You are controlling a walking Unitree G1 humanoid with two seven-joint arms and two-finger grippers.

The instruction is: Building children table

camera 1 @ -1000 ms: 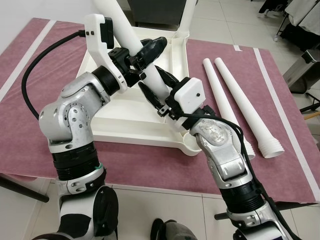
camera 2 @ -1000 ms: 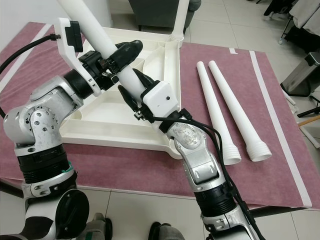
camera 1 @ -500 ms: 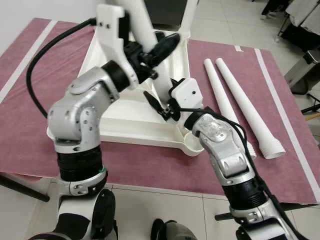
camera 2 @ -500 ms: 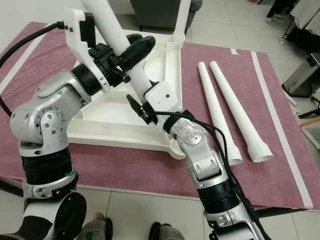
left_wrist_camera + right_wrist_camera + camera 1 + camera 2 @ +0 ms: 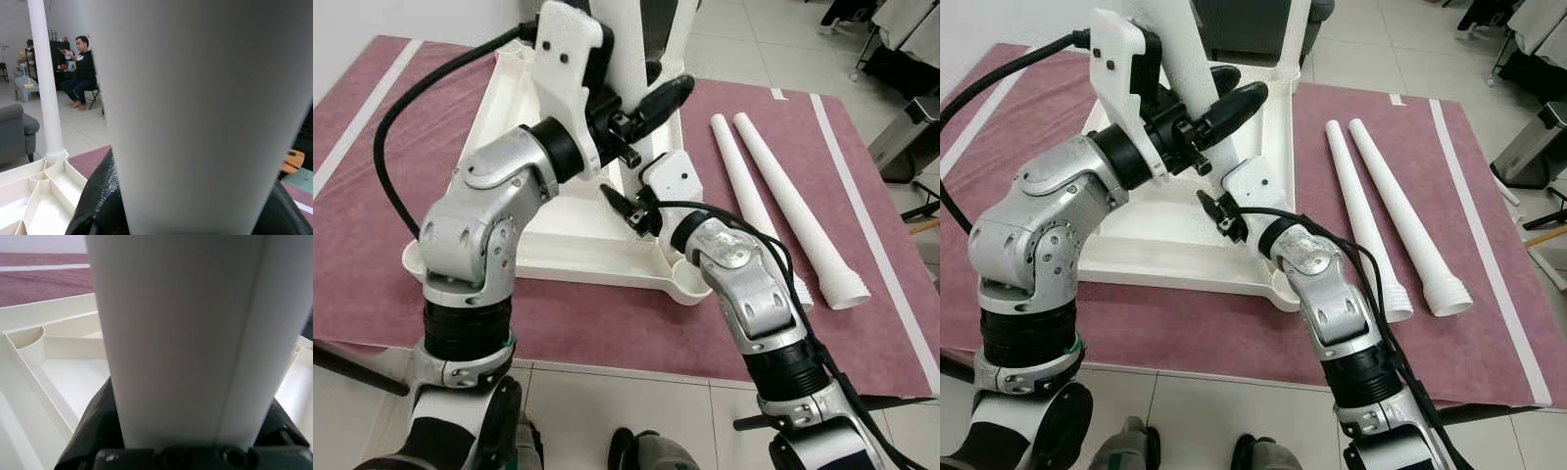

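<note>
Evidently, the stiff, light, smooth leg (image 5: pixel 1197 83) is pinched by both claws: left claw (image 5: pixel 1219 108) high, right claw (image 5: pixel 1217 211) low.

White plastic children's table parts on a maroon tabletop (image 5: pixel 607 323).

An upturned white table top (image 5: pixel 548 230), ribbed underneath, lies at frame centre. One white leg (image 5: pixel 1187 73) slants steeply above it, gripped by black fingers (image 5: pixel 1234 106). Another leg (image 5: pixel 1295 34) stands upright in its far corner. Two loose tapered legs (image 5: pixel 1400 211) lie side by side at right.
</note>
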